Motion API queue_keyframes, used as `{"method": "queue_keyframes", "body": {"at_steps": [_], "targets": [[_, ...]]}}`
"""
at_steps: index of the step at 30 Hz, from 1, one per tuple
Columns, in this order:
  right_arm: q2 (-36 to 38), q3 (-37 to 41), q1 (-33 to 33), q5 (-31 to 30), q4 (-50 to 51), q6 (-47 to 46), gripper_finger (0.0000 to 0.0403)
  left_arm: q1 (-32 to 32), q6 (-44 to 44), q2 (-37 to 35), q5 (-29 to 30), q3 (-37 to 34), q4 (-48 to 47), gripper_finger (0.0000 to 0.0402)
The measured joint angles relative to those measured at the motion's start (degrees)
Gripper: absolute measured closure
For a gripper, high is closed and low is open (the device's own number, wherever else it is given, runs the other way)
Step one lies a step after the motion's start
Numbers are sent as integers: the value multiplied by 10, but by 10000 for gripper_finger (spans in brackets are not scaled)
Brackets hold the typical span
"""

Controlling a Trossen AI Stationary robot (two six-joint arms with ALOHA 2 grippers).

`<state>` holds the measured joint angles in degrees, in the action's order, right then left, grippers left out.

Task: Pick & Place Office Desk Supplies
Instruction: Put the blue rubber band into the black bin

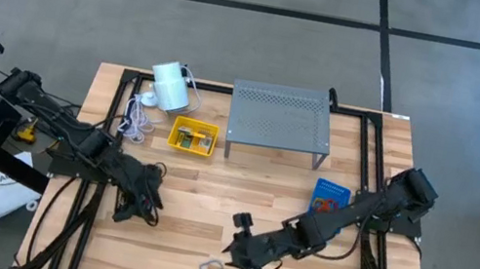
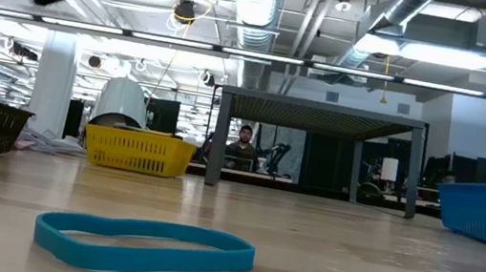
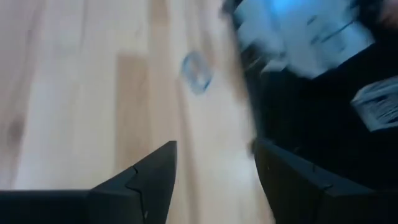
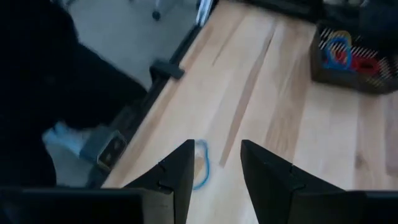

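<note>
1. Blue rubber band (image 1: 211, 268) lies flat on the bench (image 1: 199, 197) at six o'clock, unheld.
2. Right gripper (image 1: 248, 267) hovers just beside it, fingers spread (likely lining up a grab).
3. Left gripper (image 1: 145, 199) is moving at eight o'clock, fingers spread, empty.

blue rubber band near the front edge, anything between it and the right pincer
Nothing visible. The blue rubber band lies flat on bare wood just ahead of the right pincer, whose fingers stand apart and empty. The left pincer is off to the side.
</note>
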<state>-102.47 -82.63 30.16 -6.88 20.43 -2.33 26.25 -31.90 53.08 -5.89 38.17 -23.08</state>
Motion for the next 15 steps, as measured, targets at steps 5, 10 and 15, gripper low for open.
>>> {"method": "queue_keyframes", "body": {"at_steps": [5,10,15], "targets": [[-77,-85,10,-1,78,-1,275,-7,9,1,0,1,79,189],[-162,-189,19,0,147,-14,275,-8,65,2,4,0,96,189],[-235,-270,25,6,214,-39,275,-9,99,1,5,0,105,190]]}}
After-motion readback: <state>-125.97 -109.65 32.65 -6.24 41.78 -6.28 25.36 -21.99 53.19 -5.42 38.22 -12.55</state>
